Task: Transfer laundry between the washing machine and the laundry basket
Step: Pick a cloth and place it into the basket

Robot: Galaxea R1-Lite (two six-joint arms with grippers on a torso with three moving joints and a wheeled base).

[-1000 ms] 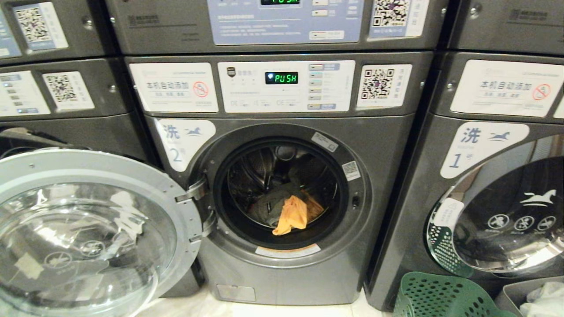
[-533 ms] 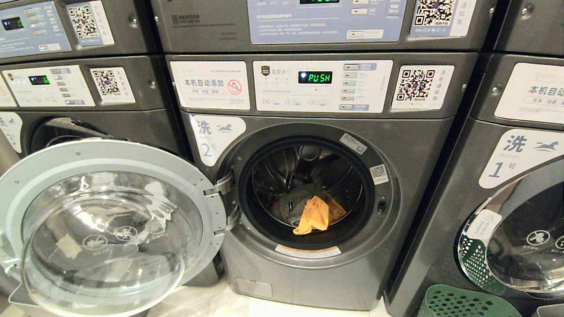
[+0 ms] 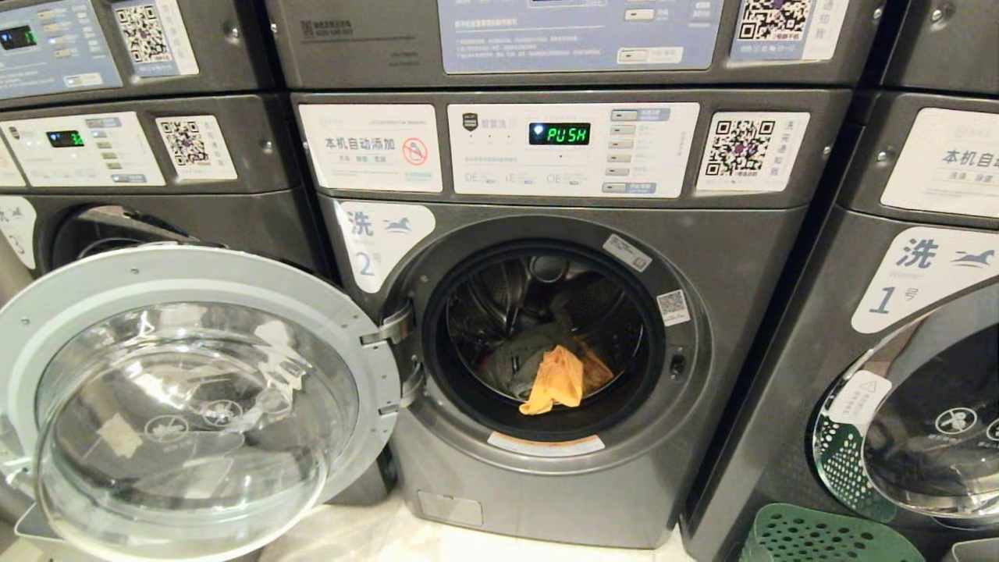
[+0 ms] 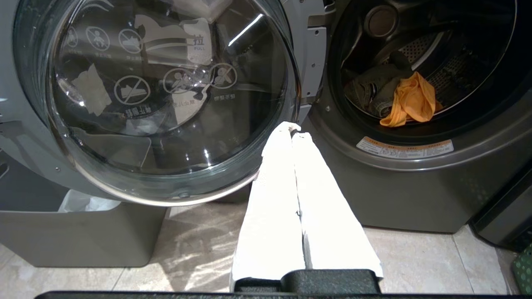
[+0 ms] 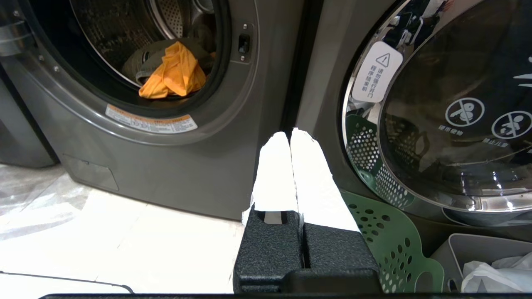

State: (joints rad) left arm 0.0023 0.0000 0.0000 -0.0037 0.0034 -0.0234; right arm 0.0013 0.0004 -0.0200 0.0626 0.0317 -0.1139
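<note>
both grippers, left (image 4: 292, 131) and right (image 5: 290, 135), hang clenched and empty. the view has swung since a second ago, centring the dark grey washing machine (image 3: 546, 484); its crumpled orange garment (image 3: 556, 380) lies inside, the green perforated plastic basket (image 3: 827, 538) at right, so unloading hasn't begun.

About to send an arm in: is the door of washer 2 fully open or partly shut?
Open. The door is swung out to the left on its hinge, leaving the drum opening unobstructed, with the orange garment in plain sight inside.

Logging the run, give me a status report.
Left gripper and right gripper shut, empty. Orange cloth in washer drum. Door open, nothing blocking.
</note>
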